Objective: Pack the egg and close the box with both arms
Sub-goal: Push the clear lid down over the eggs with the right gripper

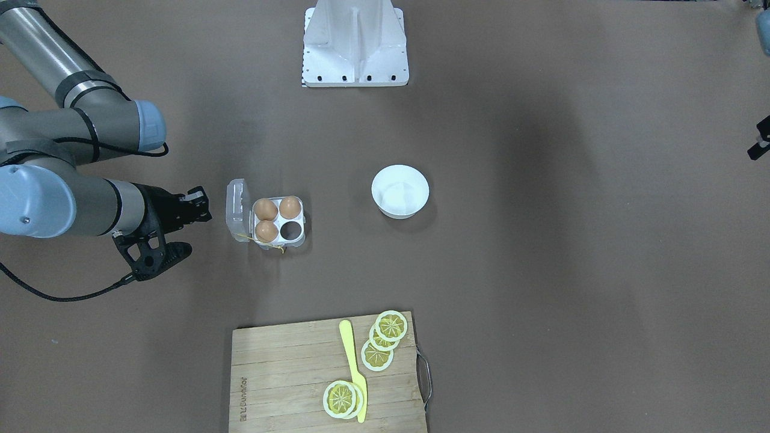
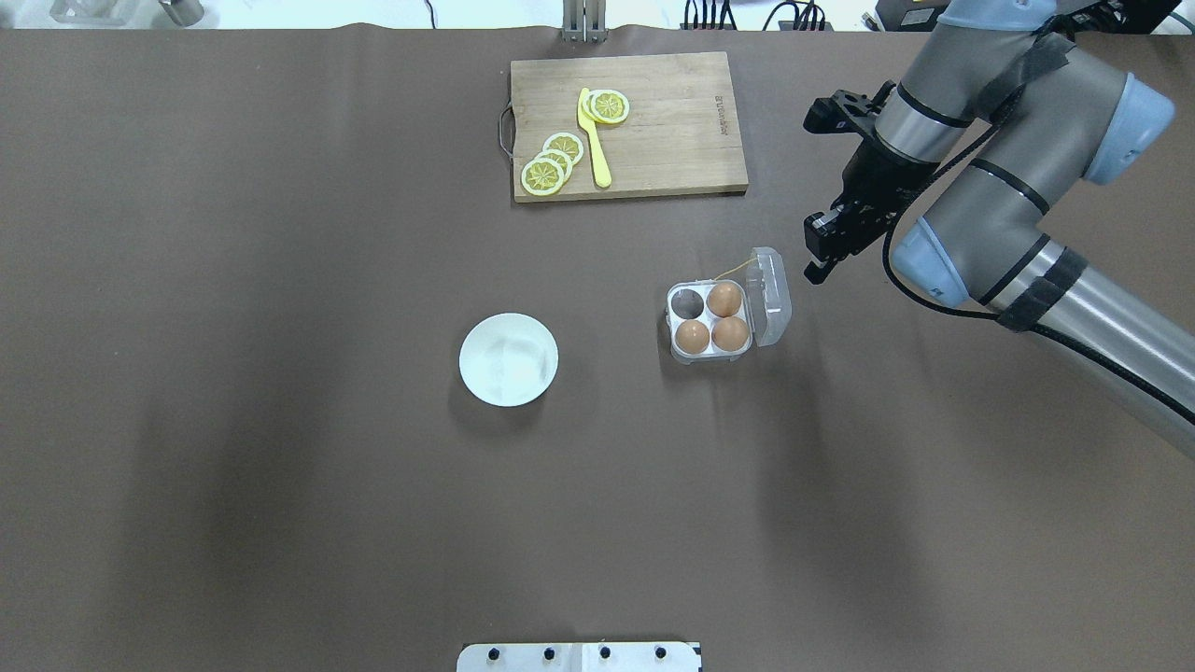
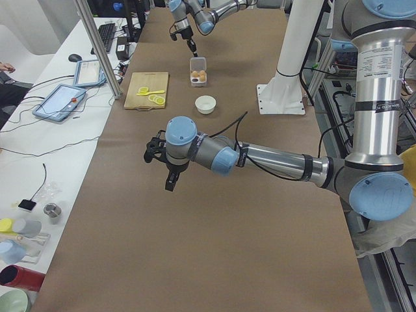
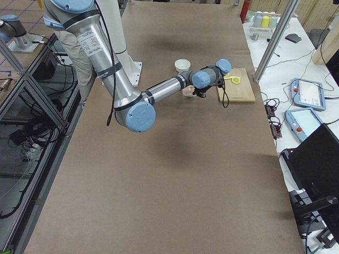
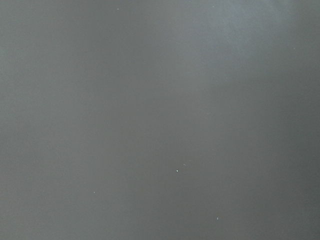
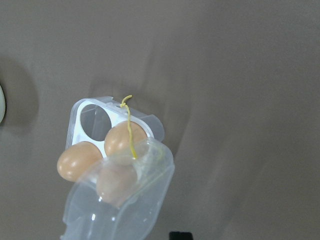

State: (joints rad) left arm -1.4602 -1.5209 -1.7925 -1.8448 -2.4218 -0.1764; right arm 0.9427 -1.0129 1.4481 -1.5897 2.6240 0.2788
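The box point(image 2: 711, 322) is a clear four-cell carton on the brown table, its lid point(image 2: 771, 294) open and standing on the side towards my right arm. Three identical brown eggs point(image 2: 724, 300) fill three cells, and one cell point(image 2: 688, 302) holds none. I cannot tell which one is the task's egg. A yellow string point(image 6: 129, 130) hangs from the box. My right gripper point(image 2: 820, 261) hovers just beyond the lid, apart from it, shut and empty; it also shows in the front view point(image 1: 201, 207). My left gripper point(image 3: 170, 179) shows only in the left side view, over bare table; it is open and empty.
A white bowl point(image 2: 509, 359) with nothing in it stands to the carton's left. A wooden cutting board point(image 2: 653, 121) at the far edge carries lemon slices point(image 2: 551, 163) and a yellow knife point(image 2: 594, 140). The white robot base point(image 1: 355, 54) is at the near edge.
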